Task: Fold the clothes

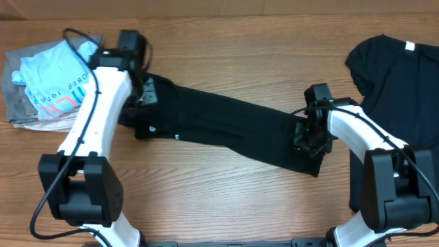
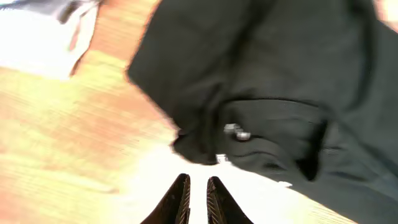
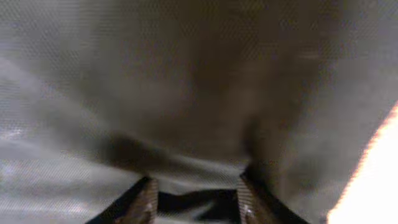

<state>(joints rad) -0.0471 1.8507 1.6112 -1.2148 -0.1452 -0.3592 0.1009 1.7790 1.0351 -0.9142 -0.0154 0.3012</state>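
Overhead view, clock positions taken from the frame centre.

- Black T-shirt [image 1: 226, 127]: lies as 1 long narrow band on the counter [image 1: 226, 41], running from 10 o'clock to 4 o'clock. Small white logo [image 1: 151, 128] and tag [image 1: 176, 136] show near its 10 o'clock end.
- 2nd black T-shirt [image 1: 394, 65]: spread at 2 o'clock, partly under the right arm, unfolded.
- Light blue and grey pile [image 1: 48, 82]: far 10 o'clock, close beside the band's end.
- Left pincer [image 1: 145, 95]: at the band's 10 o'clock end. Wrist view shows it narrow, a thin slit with nothing in it, the cloth just beyond the tips.
- Right pincer [image 1: 310, 137]: at the 4 o'clock end, pressed close on the fabric. Fingers [image 3: 146, 199] stand moderately wide with a dark fold between them. I cannot tell whether they pinch it.

Judgement: the lengthwise fold looks done; the crosswise fold is not yet made.

Risks:
1. If cloth snags on a right fingertip as the arm lifts, the 4 o'clock end drags and the band opens.
2. The left pincer, this narrow, may push the hem instead of straddling it, bunching the layers at 10 o'clock.
3. A grab at only the top layer would peel the fold apart.
4. The right arm sweeping toward 2 o'clock could rumple the 2nd shirt.
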